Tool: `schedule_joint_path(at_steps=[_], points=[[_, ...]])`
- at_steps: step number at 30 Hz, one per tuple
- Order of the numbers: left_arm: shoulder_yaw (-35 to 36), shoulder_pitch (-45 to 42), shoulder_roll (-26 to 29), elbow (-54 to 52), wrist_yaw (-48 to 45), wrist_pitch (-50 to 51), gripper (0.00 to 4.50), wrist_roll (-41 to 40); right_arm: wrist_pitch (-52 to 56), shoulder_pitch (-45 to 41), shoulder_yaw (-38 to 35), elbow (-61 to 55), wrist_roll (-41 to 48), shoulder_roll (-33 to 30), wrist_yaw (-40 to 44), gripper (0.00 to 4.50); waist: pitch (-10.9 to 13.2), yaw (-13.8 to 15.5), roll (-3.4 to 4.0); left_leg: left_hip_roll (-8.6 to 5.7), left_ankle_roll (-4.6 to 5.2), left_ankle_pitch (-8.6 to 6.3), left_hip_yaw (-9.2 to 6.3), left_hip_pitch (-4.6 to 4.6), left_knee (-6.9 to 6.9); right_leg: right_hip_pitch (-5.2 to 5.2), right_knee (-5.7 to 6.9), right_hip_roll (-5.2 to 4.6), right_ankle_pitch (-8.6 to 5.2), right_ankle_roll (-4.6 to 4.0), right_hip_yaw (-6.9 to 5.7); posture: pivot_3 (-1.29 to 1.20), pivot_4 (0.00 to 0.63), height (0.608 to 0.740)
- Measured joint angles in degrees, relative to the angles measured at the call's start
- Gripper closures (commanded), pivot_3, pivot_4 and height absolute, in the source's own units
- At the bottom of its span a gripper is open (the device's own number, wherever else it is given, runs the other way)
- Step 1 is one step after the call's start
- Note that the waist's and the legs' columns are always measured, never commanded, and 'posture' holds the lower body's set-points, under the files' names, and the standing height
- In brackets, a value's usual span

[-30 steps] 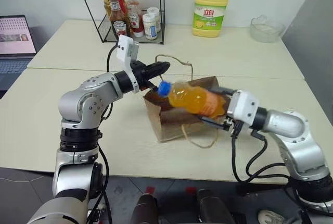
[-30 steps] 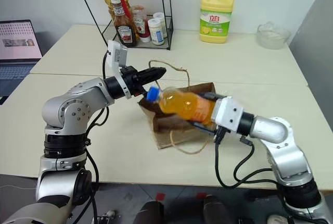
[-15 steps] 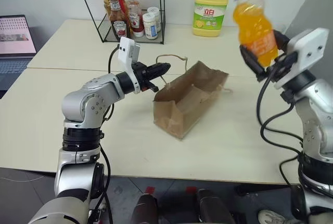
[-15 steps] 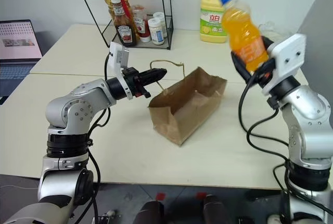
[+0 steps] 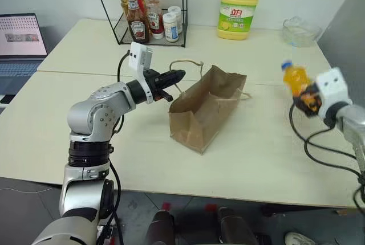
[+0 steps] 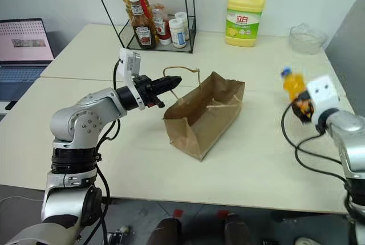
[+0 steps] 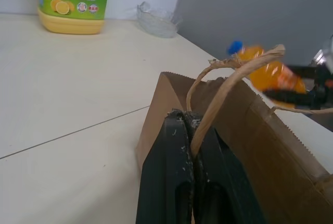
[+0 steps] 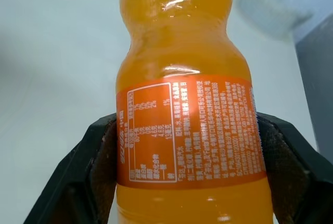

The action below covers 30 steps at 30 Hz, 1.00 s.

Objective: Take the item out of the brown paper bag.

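The item, a small orange drink bottle point(image 5: 293, 78) with a blue cap, hangs over the table's right side, well clear of the brown paper bag point(image 5: 205, 108). My right gripper point(image 5: 306, 98) is shut on its labelled middle; in the right wrist view the black fingers point(image 8: 86, 174) press both sides of the bottle point(image 8: 187, 125). The bag rests crumpled on the table's middle, its mouth open. My left gripper point(image 5: 175, 76) is shut on one tan cord handle point(image 7: 229, 73) at the bag's far rim point(image 7: 171, 86).
A yellow detergent jug point(image 5: 238, 8) stands at the back, with a glass bowl point(image 5: 300, 30) to its right. A black wire rack point(image 5: 151, 14) with sauce and oil bottles stands at the back left. A laptop point(image 5: 20, 43) sits far left. A grey panel point(image 5: 348, 23) bounds the right.
My right gripper drew the bottle out of the bag's mouth, swung it up high on the right, then brought it down lower at the right. The bag shifted. My left gripper stayed on the handle.
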Motion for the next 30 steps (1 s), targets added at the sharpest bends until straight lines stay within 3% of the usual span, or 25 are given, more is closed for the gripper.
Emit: schedule_joint_path(at_steps=[8,11,14,20,30], points=[[0.0,0.0,-0.5,-0.5,0.2,0.0,4.50,0.0,-6.5,-1.9,6.5,8.3,-3.8,-1.5,10.5,1.22,0.0,-1.3,-0.01,0.01,-0.05,0.05,-0.01,0.10,0.09,0.09,0.14,0.01,0.02,0.04,0.01,0.00,0.150,0.740],[0.0,0.1,-0.5,-0.6,0.3,0.0,4.50,0.0,-8.2,-2.3,6.8,9.6,-5.4,-1.1,11.4,0.19,0.0,-1.3,-0.02,0.01,-0.05,0.05,-0.01,0.11,0.11,0.12,0.13,0.01,0.04,0.08,0.01,0.00,0.150,0.740],[0.0,0.5,-0.5,-1.4,0.6,0.1,4.50,0.0,-8.8,-2.2,6.9,9.9,-5.9,-0.5,12.0,0.01,0.0,-1.3,-0.02,0.02,-0.06,0.05,-0.02,0.11,0.10,0.12,0.14,0.01,0.04,0.08,0.00,0.00,0.150,0.740],[0.5,2.4,0.2,-3.5,0.5,1.9,3.10,-1.9,-8.7,1.6,4.2,3.2,-4.5,-0.4,13.9,0.00,0.0,-1.1,-0.02,0.02,-0.06,0.05,-0.03,0.07,0.07,0.11,0.10,0.01,0.03,0.07,-0.02,0.00,0.150,0.740],[5.2,5.7,4.1,-9.2,2.1,5.3,0.02,-5.4,-3.3,7.7,-3.6,-13.1,-1.3,4.8,10.0,0.00,0.0,-0.8,-0.02,0.03,-0.06,0.05,-0.07,0.08,0.07,0.12,0.11,0.00,0.03,0.08,-0.05,0.00,0.150,0.740]])
